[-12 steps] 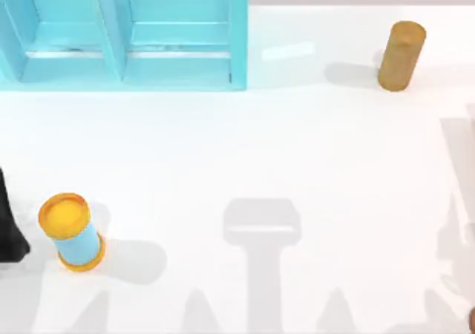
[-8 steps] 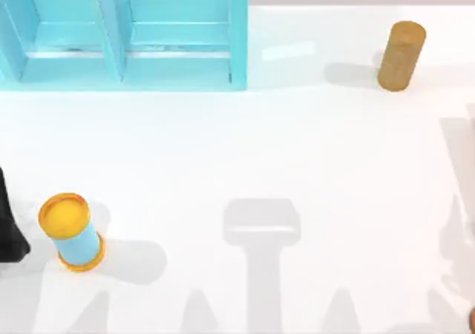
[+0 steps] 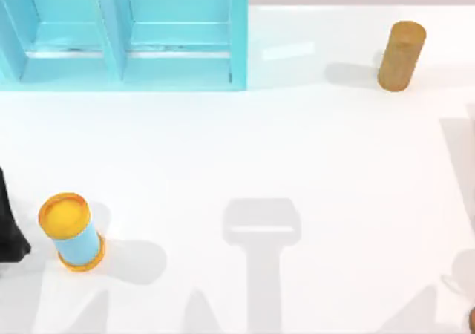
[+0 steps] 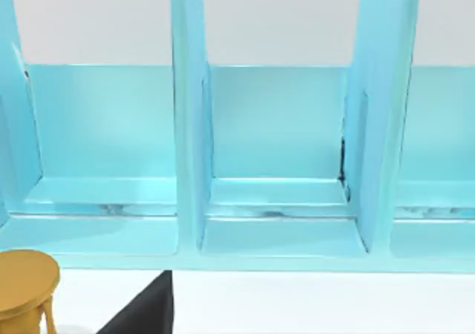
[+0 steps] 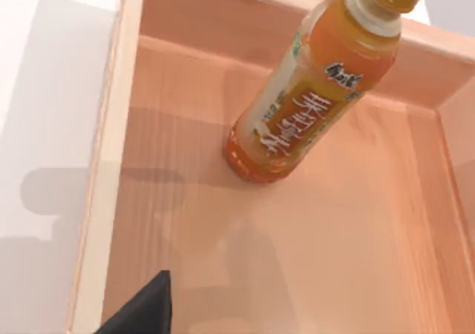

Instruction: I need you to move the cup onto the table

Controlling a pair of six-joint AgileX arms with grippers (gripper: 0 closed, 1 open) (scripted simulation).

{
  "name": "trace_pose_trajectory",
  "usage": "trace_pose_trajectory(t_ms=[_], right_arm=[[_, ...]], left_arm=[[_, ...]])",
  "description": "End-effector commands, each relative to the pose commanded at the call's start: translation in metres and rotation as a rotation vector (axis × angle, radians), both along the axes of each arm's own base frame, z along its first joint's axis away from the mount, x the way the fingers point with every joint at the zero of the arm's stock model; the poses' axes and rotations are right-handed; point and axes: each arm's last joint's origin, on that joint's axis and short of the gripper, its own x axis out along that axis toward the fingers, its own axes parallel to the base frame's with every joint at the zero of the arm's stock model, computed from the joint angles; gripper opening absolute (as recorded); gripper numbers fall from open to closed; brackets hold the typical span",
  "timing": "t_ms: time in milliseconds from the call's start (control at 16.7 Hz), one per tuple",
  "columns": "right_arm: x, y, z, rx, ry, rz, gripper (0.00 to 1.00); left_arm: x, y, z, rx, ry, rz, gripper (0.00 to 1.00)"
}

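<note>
The cup is out of view. The glossy white table (image 3: 297, 148) spreads across the top view. My left arm (image 3: 9, 234) is a dark shape at the table's left edge, just left of a light-blue cylinder with orange-yellow ends (image 3: 70, 231). A dark part of my left gripper (image 4: 145, 312) faces the turquoise cabinet (image 4: 274, 163). In the right wrist view, a dark part of my right gripper (image 5: 145, 308) hangs over a wooden tray (image 5: 111, 163) that holds an orange tea bottle (image 5: 312, 89).
The turquoise cabinet (image 3: 126, 33) stands at the table's far left, with upright dividers between its compartments. A tan-brown cylinder (image 3: 401, 56) stands at the far right. The orange-topped cylinder (image 4: 26, 286) also shows in the left wrist view, in front of the cabinet.
The arm shadow at the table's right edge has slid down toward the near right corner. The cylinders, the cabinet and the left arm have not moved.
</note>
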Motion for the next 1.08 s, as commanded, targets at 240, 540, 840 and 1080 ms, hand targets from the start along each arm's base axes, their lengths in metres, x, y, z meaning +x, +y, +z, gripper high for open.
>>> trace_pose_trajectory(t_ms=[240, 540, 840, 1080], right_arm=[[0.036, -0.039, 0.021, -0.043, 0.432, 0.028, 1.0], [0.073, -0.098, 0.022, 0.048, 0.835, 0.151, 1.0], [0.084, -0.133, 0.019, 0.13, 0.985, 0.243, 1.0], [0.085, -0.135, 0.019, 0.133, 0.989, 0.247, 1.0]], left_arm=[[0.0, 0.0, 0.0, 0.0, 0.0, 0.0, 1.0], [0.0, 0.0, 0.0, 0.0, 0.0, 0.0, 1.0], [0.0, 0.0, 0.0, 0.0, 0.0, 0.0, 1.0], [0.0, 0.0, 0.0, 0.0, 0.0, 0.0, 1.0]])
